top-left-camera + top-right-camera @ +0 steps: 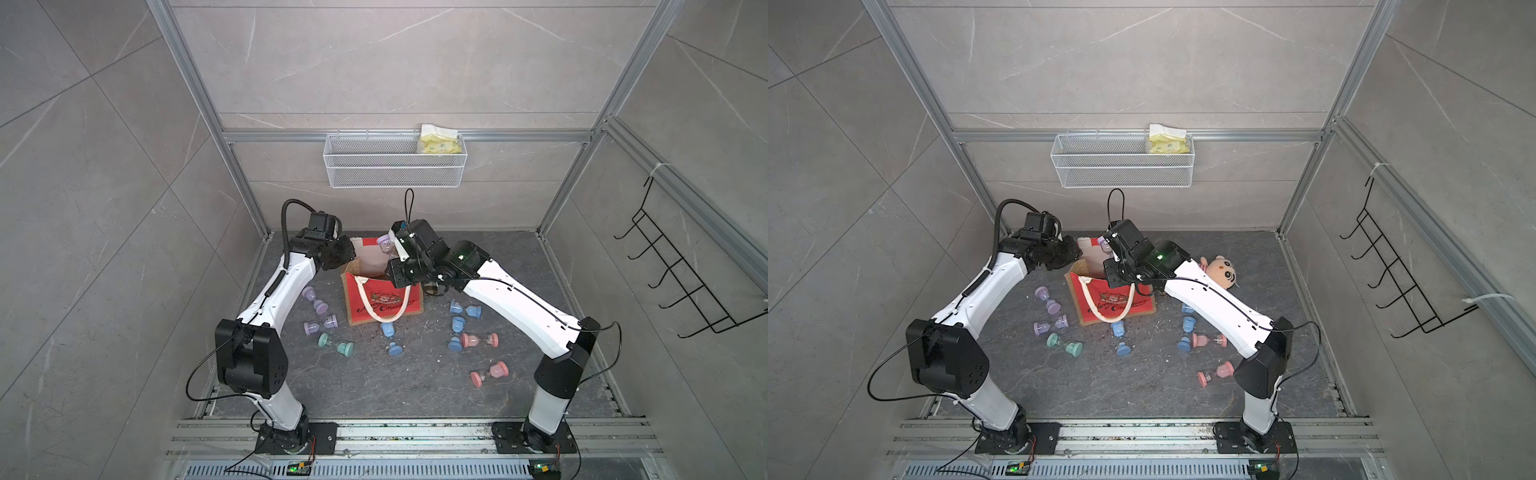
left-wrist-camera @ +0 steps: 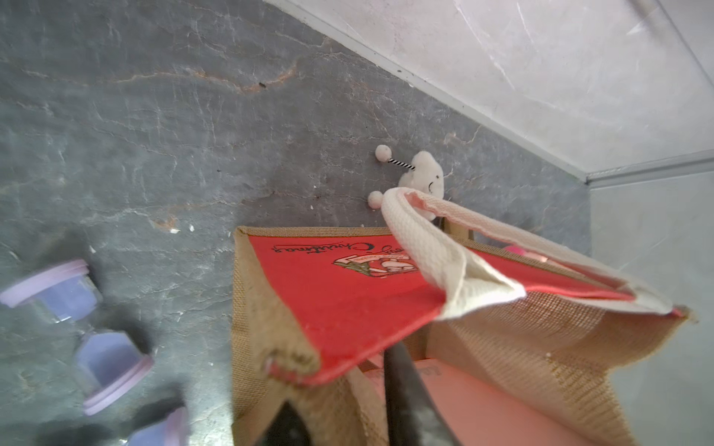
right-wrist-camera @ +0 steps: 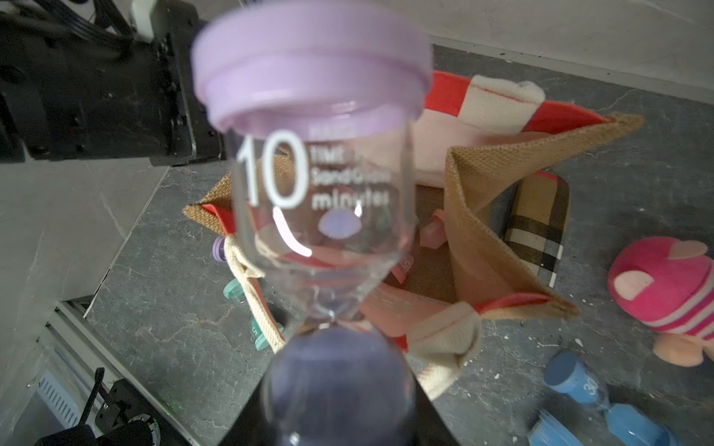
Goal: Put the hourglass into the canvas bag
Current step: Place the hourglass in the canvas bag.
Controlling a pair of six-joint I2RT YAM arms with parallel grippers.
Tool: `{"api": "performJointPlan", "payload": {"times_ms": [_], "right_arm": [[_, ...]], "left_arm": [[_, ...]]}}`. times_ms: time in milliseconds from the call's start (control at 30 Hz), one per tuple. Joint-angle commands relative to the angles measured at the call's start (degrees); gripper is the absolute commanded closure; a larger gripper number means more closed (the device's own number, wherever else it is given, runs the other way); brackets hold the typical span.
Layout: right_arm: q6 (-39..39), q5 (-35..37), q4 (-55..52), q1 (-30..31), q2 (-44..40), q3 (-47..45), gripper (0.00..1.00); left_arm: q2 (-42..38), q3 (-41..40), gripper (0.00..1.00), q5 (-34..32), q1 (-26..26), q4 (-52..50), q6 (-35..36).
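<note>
Lilac-capped glass hourglass (image 3: 320,193), "10 minutes", lilac sand: clamped in right gripper (image 1: 394,250) at 1 o'clock rim of red-burlap canvas bag (image 1: 384,301); left gripper (image 1: 348,251) closure unclear.

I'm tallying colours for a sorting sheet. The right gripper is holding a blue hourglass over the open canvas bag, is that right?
Not quite: the hourglass is lilac, not blue. The right wrist view shows its lilac cap close up. The rest stands: the right gripper holds it over the open canvas bag.
</note>
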Motion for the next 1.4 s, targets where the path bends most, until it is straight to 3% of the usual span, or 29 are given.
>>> {"api": "performJointPlan", "payload": {"times_ms": [0, 133, 300, 633, 1000, 1367], "right_arm": [[0.69, -0.31, 0.64, -0.2, 2.79, 5.04, 1.0], [0.7, -0.32, -4.64, -0.43, 9.49, 13.41, 1.0], [1.21, 0.91, -7.37, -0.67, 14.52, 18.93, 1.0], [2.26, 0.27, -10.67, -1.31, 18.33, 18.53, 1.0], [3.08, -2.36, -15.22, -1.53, 25.09, 23.55, 1.0], [4.66, -4.39, -13.69, -1.49, 31.93, 26.09, 1.0]], "left_arm": [[-1.37, 1.76, 0.89, 1.23, -0.4, 1.5, 1.64], [-3.89, -0.53, 0.99, 1.88, -0.8, 2.59, 1.59], [-7.48, -3.86, 1.0, 2.69, -0.81, 5.18, 1.29], [-10.48, -5.11, 1.0, 2.77, -0.77, 6.03, 0.65], [-13.48, -8.28, 1.0, 8.53, -0.9, 9.27, 0.27], [-15.24, -10.44, 1.0, 5.79, -0.97, 9.73, -0.2]]}}
